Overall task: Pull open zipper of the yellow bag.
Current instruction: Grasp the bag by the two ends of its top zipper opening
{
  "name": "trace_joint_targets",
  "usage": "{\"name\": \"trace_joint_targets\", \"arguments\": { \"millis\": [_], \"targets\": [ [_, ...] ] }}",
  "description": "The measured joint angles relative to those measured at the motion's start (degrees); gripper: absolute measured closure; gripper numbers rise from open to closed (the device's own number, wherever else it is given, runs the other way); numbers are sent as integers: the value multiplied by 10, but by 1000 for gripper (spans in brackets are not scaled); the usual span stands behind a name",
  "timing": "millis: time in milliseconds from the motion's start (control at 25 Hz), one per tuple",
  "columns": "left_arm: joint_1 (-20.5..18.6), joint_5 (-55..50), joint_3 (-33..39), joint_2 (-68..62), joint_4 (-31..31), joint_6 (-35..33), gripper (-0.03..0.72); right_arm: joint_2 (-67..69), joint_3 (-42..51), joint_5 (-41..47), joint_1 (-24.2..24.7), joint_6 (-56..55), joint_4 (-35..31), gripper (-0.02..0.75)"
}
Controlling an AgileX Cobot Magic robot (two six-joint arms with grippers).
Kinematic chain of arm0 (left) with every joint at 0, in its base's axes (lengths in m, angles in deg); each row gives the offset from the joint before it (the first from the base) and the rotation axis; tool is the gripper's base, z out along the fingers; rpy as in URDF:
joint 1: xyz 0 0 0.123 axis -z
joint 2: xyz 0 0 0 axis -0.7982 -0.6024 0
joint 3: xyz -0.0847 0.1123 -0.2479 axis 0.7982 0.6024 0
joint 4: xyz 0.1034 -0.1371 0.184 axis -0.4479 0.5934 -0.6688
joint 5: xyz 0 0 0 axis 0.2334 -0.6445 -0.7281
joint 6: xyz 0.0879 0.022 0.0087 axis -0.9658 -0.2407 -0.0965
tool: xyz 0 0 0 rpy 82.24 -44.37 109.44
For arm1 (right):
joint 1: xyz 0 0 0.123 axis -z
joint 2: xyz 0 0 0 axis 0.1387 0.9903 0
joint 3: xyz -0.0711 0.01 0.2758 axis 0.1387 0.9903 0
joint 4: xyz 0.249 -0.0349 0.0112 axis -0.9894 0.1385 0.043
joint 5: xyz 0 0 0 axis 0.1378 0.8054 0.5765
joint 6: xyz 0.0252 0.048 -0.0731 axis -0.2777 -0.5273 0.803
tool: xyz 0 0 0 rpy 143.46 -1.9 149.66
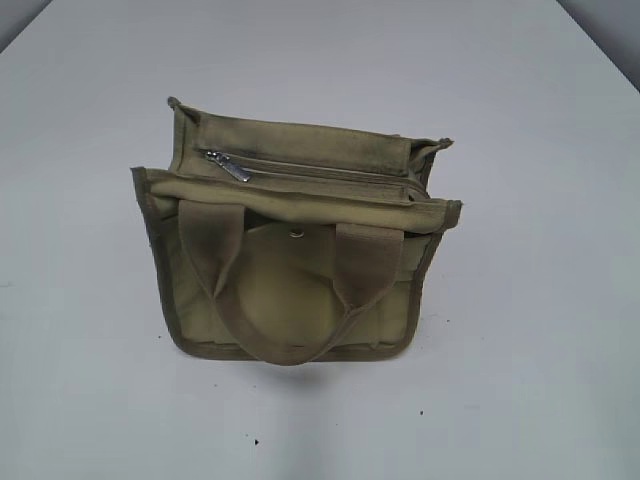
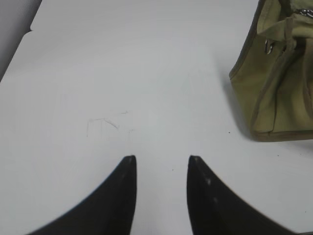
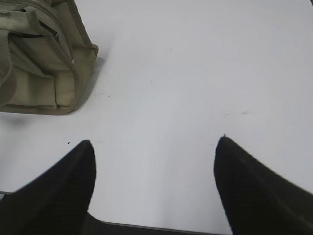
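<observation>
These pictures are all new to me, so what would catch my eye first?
The yellow bag stands alone in the middle of a white table, its handles hanging down the near side. Along its top runs the zipper, with a shiny silver pull tab at the left end. Each wrist view shows a black pincer, left pincer and right pincer, open over bare table, with the bag off to one side.

left gripper (image 2: 160, 159) partly spread, right gripper (image 3: 155, 142) spread wide, both unladen.

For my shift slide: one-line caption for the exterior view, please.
Yellow bag stands on the white table, zipper shut with its silver pull tab at the left end; no grippers in view.
</observation>
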Motion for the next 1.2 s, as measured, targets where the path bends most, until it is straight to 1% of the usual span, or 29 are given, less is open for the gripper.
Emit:
{"name": "trace_joint_targets", "arguments": {
  "millis": [1200],
  "targets": [
    [0, 0, 0, 0, 0, 0, 414, 0, 0, 0, 0, 0, 0, 154]
  ]
}}
